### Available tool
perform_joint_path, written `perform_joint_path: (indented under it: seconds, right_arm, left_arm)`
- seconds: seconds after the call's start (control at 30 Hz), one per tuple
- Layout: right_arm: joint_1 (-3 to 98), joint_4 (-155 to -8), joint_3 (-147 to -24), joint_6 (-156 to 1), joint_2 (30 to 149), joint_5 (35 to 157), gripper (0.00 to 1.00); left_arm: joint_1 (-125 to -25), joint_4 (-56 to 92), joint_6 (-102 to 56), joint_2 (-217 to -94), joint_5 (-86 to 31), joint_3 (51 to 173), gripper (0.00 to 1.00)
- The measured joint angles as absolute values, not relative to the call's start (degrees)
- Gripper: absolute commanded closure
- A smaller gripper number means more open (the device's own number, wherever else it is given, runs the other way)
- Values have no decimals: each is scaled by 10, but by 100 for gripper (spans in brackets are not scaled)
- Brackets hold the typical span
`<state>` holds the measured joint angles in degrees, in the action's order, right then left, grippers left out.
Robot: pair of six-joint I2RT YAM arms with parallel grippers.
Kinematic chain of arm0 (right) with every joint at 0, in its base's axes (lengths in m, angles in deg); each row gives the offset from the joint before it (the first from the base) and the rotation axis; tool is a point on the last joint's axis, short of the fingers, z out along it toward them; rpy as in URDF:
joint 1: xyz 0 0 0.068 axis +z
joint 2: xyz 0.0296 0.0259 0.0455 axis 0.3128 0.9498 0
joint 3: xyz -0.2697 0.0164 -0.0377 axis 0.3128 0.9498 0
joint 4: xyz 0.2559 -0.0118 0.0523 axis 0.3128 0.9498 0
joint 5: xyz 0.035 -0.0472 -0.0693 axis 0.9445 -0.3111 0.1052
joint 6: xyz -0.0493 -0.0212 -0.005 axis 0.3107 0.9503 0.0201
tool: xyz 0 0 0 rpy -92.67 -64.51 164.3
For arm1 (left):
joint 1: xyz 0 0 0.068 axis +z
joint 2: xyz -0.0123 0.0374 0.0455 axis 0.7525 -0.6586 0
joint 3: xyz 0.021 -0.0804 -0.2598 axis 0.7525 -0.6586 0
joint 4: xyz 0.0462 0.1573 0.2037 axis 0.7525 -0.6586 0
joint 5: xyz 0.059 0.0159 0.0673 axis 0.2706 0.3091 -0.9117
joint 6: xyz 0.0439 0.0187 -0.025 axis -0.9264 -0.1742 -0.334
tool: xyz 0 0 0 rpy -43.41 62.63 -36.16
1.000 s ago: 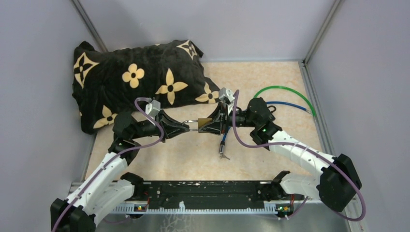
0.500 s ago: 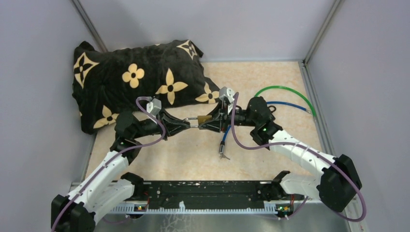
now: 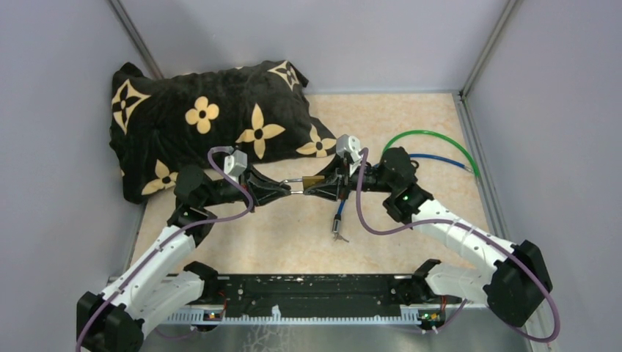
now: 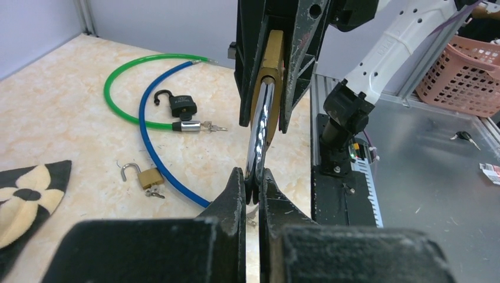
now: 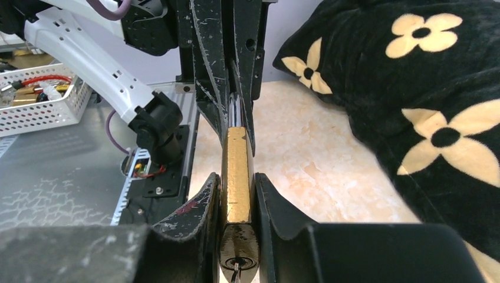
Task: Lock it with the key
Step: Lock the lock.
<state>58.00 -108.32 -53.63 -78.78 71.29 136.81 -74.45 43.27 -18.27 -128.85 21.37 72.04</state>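
A brass padlock [image 3: 311, 180] hangs in the air between the two arms above the table's middle. My right gripper [image 3: 317, 186] is shut on its brass body [image 5: 237, 177], with a key in the keyhole at the near end [image 5: 238, 263]. My left gripper [image 3: 293, 188] is shut on the padlock's steel shackle [image 4: 258, 147], edge on in the left wrist view. The brass body also shows there [image 4: 272, 65], held between the right fingers.
A black cushion with cream flowers [image 3: 198, 117] lies at the back left. A green cable [image 3: 433, 143] and a blue cable [image 3: 433, 158] lie at the right. A black padlock [image 4: 183, 106] and a small brass padlock [image 4: 147, 175] lie on the table. Another cable end [image 3: 338, 220] lies below the held lock.
Both grippers have shifted slightly towards the back with the padlock between them. The left gripper has stayed shut on the shackle.
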Motion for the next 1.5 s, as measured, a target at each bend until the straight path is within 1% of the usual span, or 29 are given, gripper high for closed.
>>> perform_joint_path:
  seconds: [0.33,0.57,0.83,0.93,1.13,1.27,1.5]
  right_arm:
    - [571,-1168,-536,-814,760,1365,100]
    - [562,-1231,-536,-841,777,1381,100]
    - [559,-1275,-535,-851,787,1394,100]
    - [556,-1276,-536,-853,794,1410,100]
    - [556,-1226,-533,-840,792,1414,100]
    - [556,-1216,-530,-841,792,1412,100]
    - [569,-1223,-498,-839,792,1366,100]
  left_arm:
    - [-757,466,-172,-1312,149,719,100]
    - [-783,500,-170,-1323,111,708,100]
    - [-794,522,-176,-1334,113,708,100]
    - [-794,507,-188,-1337,130,708,100]
    - [-786,400,-227,-1347,173,739,100]
    - [-784,383,-224,-1354,182,744,100]
    - [-754,338,-203,-1356,196,752,100]
